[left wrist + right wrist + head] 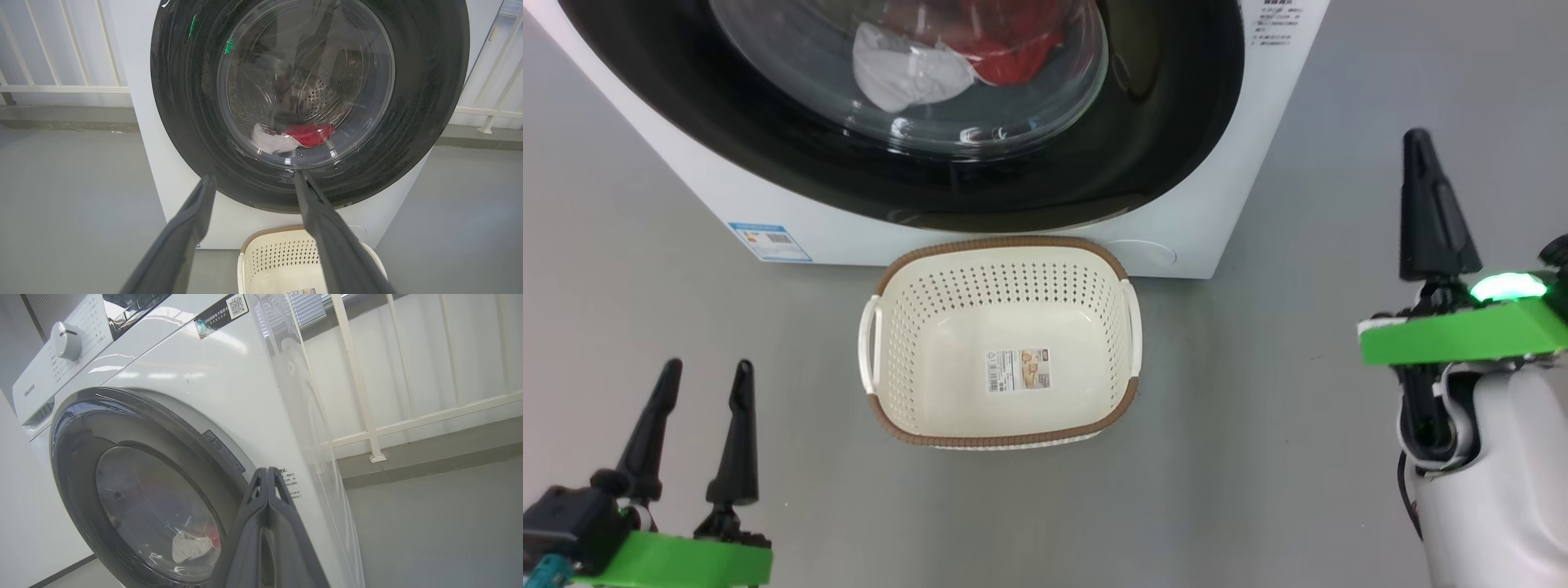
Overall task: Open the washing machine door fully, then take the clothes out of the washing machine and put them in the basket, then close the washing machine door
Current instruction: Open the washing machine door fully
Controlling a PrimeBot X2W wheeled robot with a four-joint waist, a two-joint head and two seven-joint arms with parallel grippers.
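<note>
The washing machine door [1176, 122] was seen shut flat against the front of the white washing machine [1241, 188]. Through its glass window the clothes [947, 57], a red piece and a white piece side by side, were seen lying low in the steel drum. The basket [1005, 245] was set upright on the grey floor [1258, 425], just in front of the machine and below the door, with the paper label [1018, 369] showing on its bottom. The left claw [707, 367] was held released, its two dark fingers spread apart and empty. It was low at the left, well apart from the basket, and pointed toward the door. The right claw [267, 471] was held clenched, its fingers pressed together at the tips on nothing. It was raised at the right, before the machine's right front edge, and whether it touched the machine could not be told.
</note>
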